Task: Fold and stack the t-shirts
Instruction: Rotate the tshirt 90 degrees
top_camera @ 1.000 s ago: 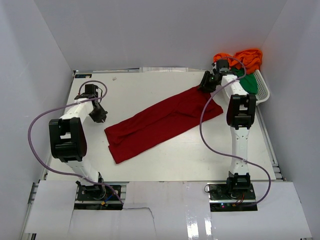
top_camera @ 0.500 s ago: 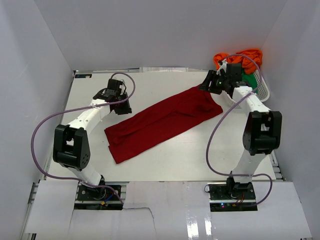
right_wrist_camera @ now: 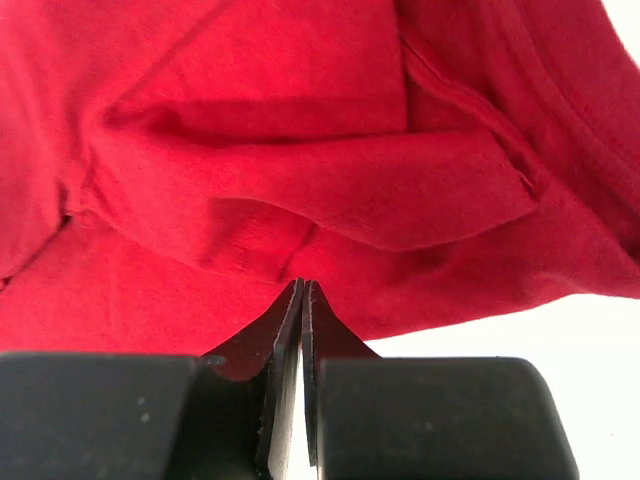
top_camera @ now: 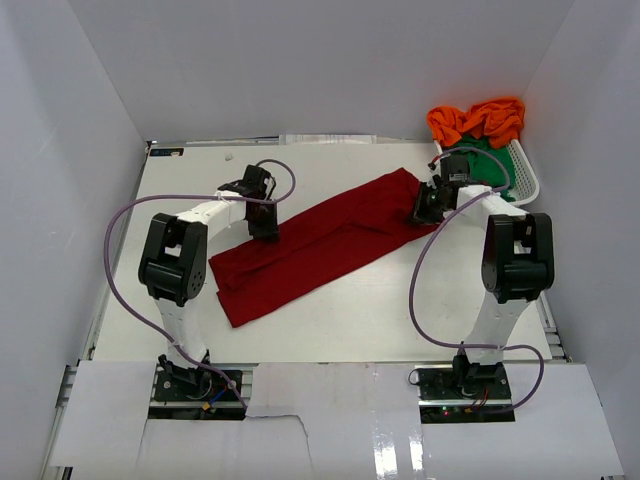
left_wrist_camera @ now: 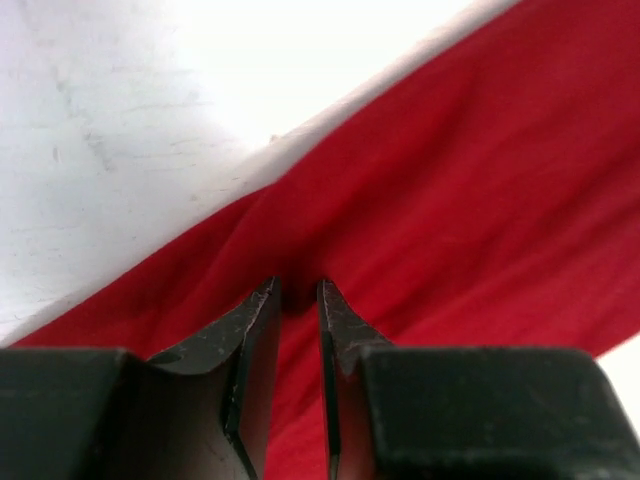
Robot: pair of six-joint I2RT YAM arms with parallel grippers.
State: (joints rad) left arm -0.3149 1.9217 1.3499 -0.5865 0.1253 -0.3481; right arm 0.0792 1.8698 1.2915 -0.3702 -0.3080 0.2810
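A dark red t-shirt [top_camera: 320, 245] lies as a long folded strip slanting across the table, its high end at the far right. My left gripper [top_camera: 267, 232] is down on the strip's far edge near its left end. In the left wrist view the gripper [left_wrist_camera: 297, 285] has its jaws a narrow gap apart, with red cloth [left_wrist_camera: 450, 180] bunched between them. My right gripper [top_camera: 424, 212] presses on the shirt's right end. In the right wrist view the gripper [right_wrist_camera: 302, 285] has its jaws together, with red fabric [right_wrist_camera: 300, 150] under their tips. Orange t-shirts [top_camera: 480, 120] and a green one [top_camera: 497, 165] sit far right.
A white lattice basket [top_camera: 528, 180] holds the orange and green shirts at the far right corner. White walls close in the table on three sides. Purple cables loop from both arms over the table.
Both arms have swung in and come down onto the red shirt, the left from the far left side, the right from beside the basket. The right jaws have closed.
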